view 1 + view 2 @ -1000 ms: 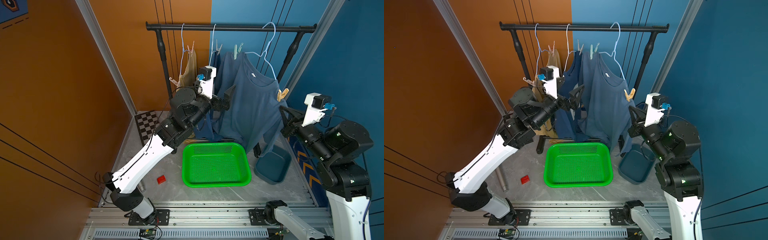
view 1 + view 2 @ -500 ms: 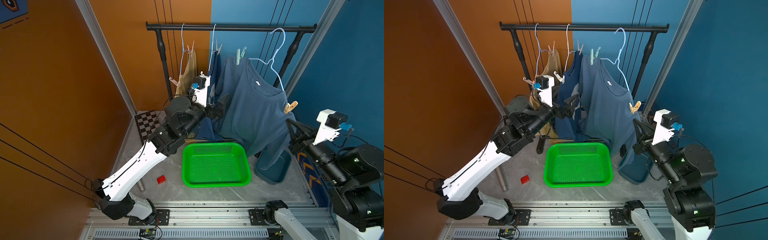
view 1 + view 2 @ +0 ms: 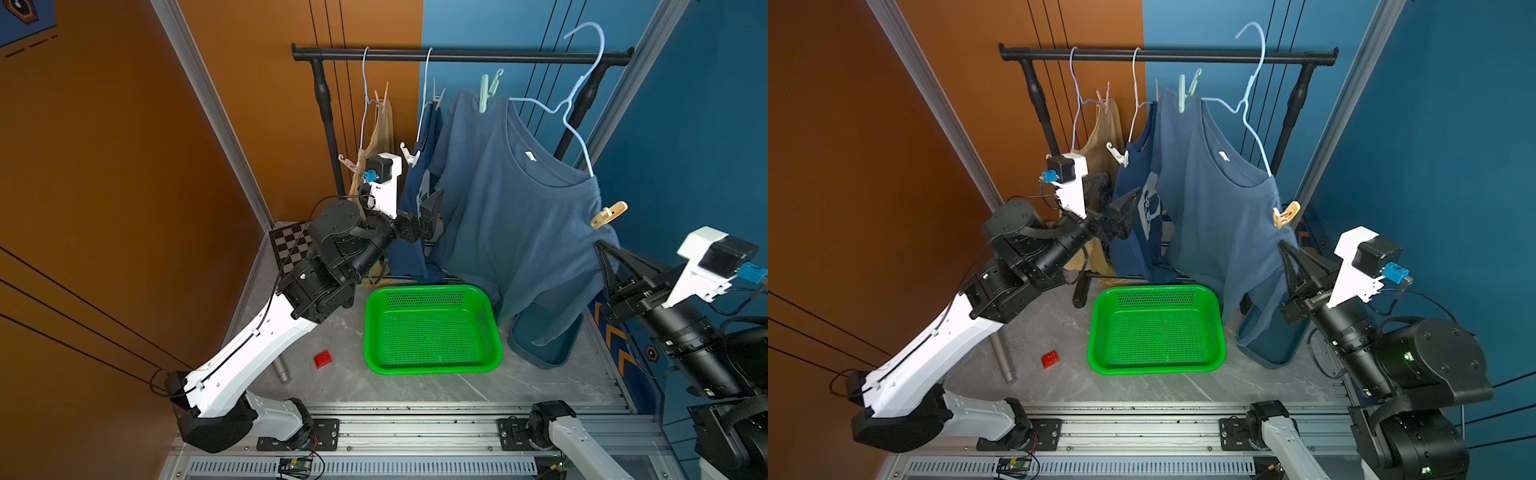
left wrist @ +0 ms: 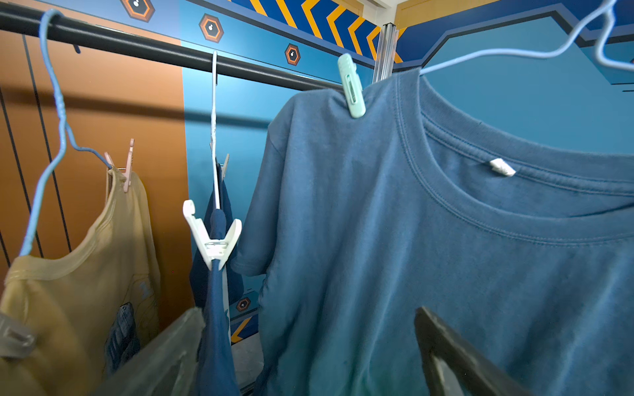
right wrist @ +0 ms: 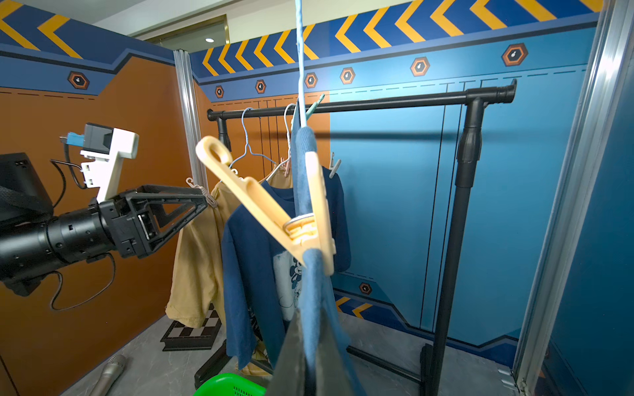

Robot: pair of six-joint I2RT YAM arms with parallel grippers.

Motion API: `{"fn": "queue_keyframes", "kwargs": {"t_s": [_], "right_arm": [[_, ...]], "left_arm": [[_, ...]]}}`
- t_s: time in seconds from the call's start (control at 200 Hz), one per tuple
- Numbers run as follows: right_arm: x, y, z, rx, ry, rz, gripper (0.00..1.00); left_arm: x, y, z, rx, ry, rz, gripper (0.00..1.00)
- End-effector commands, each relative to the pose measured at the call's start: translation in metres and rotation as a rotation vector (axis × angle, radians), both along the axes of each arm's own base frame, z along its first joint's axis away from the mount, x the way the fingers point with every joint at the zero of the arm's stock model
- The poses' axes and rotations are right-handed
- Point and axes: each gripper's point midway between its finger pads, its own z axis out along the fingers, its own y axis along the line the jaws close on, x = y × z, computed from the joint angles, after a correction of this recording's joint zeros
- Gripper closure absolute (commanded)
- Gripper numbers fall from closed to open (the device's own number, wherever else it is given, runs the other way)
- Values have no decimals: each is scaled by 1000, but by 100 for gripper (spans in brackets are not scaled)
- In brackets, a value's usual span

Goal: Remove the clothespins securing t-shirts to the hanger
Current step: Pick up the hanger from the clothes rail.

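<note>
Two t-shirts hang from a black rail: pale yellow and navy; the hanger of a third, slate blue, is off the rail. A mint clothespin and a yellow clothespin pin the slate blue shirt to its hanger. A white clothespin clips the navy shirt, and a pink one clips the yellow shirt. My right gripper is shut on the slate blue sleeve just below the yellow pin. My left gripper is open, its fingers either side of the navy and slate blue cloth, below the white pin.
On the floor under the shirts stands a green basket, with a blue bin to its right. A red block and a metal cylinder lie left of the basket. A chessboard lies by the left rail post.
My right arm has drawn back to the right and slightly higher with the sleeve, dragging the slate blue shirt and its hanger rightward. The left gripper has shifted slightly left, still open.
</note>
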Motion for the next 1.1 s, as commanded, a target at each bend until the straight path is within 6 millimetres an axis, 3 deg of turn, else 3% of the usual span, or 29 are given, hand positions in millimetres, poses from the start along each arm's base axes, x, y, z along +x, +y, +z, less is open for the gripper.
{"fn": "queue_keyframes", "kwargs": {"t_s": [0.0, 0.05, 0.07, 0.38, 0.601, 0.761, 1.036, 1.096], "right_arm": [[-27, 5, 36, 25, -124, 53, 100], [-26, 5, 38, 26, -124, 58, 100], [-36, 5, 48, 28, -155, 61, 100], [-60, 15, 100, 52, -269, 152, 100], [-60, 18, 122, 74, -311, 186, 100], [-45, 21, 104, 64, -258, 190, 100], [-45, 29, 53, 20, -183, 234, 100], [-39, 33, 33, 11, -143, 252, 100]], "left_arm": [[-5, 6, 0, -9, 9, 9, 2], [-6, 7, 0, -10, 8, 6, 2], [-7, 7, 0, -11, 8, 6, 2], [-14, 20, 1, -23, 7, 19, 2], [-20, 32, 4, -31, -1, 36, 2], [-24, 37, -1, -25, 4, 37, 2], [-33, 49, -21, -7, 25, 42, 2], [-35, 52, -27, -3, 33, 47, 2]]}}
